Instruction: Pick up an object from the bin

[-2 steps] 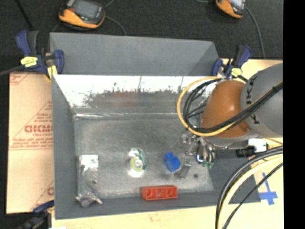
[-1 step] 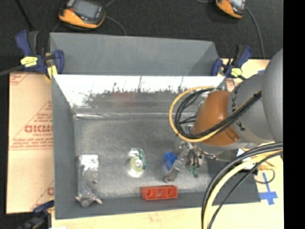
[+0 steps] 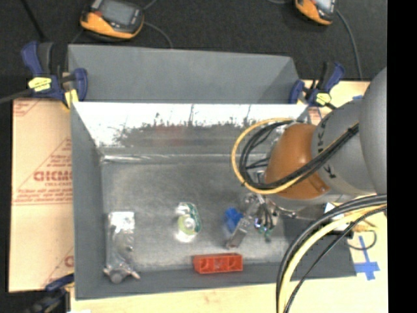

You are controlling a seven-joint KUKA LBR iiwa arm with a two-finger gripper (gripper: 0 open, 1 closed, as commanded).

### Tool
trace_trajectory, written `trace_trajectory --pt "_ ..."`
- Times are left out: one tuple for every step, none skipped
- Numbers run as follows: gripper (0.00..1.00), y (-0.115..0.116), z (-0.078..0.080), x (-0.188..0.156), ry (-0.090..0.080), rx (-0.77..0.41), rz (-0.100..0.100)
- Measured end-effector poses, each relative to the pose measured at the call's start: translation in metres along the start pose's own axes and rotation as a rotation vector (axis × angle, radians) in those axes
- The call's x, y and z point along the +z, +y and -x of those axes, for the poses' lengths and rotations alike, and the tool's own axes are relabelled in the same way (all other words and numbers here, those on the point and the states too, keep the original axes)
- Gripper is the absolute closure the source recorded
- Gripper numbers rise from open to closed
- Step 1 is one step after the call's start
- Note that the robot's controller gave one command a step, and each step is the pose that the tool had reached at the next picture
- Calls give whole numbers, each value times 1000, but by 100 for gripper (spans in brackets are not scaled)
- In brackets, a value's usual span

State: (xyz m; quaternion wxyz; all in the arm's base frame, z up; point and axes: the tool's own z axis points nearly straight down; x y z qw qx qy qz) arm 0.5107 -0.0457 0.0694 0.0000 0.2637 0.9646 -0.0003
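- Blue, small and chunky, a plastic-looking piece [image 3: 230, 218] lies on the bin floor just behind the red block [image 3: 217, 263] and a little to its right. It is the thing closest to the tool, so I judge it the likely pick.
- The tool [image 3: 251, 231] hangs low over the floor, behind and right of the red block and just beside the blue piece. Whether it is set wide or narrow I cannot tell, and nothing shows as held in it.
- The orange wrist cover [image 3: 294, 163] and looped cables sit further behind and right of the red block, hiding the tool's upper part.
- A clear round thing with green inside [image 3: 187, 222] rests behind and left of the red block, apart from the blue piece, which leaves room to close.
- Silvery bits [image 3: 122, 230] lie well left of the red block.
- The grey metal bin [image 3: 163, 178] has sloped walls, which likely settle loose things on the flat floor.
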Motion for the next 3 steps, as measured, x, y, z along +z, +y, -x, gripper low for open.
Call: trace_trajectory --pt "100 0 0 0 0 -2 0" --pt "100 0 3 -86 -9 -8 5" --pt "100 0 5 -112 -6 -15 3"
